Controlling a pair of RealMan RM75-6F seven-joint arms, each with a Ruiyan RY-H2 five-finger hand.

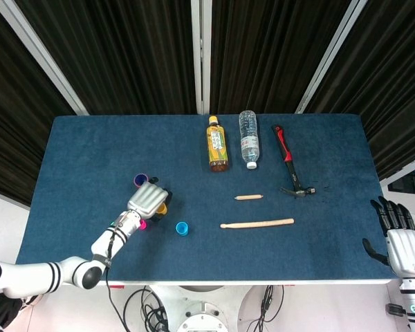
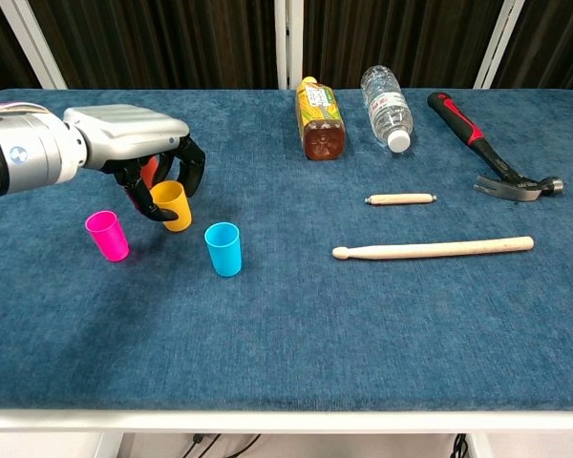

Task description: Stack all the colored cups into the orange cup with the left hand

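Note:
My left hand (image 2: 124, 141) reaches over the cups, and its fingers (image 2: 193, 164) and thumb curl around the yellow cup (image 2: 173, 206), which stands on the cloth. Just behind the hand stands the orange cup (image 2: 150, 173), mostly hidden in the chest view. From the head view a purple cup (image 1: 140, 180) shows nested inside it. A pink cup (image 2: 107, 236) stands to the front left and a blue cup (image 2: 223, 248) to the front right, both upright and apart. My right hand (image 1: 400, 238) hangs open off the table's right edge.
At the back of the blue table (image 2: 296, 324) lie a tea bottle (image 2: 318, 118), a clear water bottle (image 2: 386, 106) and a red-handled hammer (image 2: 487, 150). A short wooden dowel (image 2: 400, 199) and a drumstick (image 2: 432, 249) lie right of the cups.

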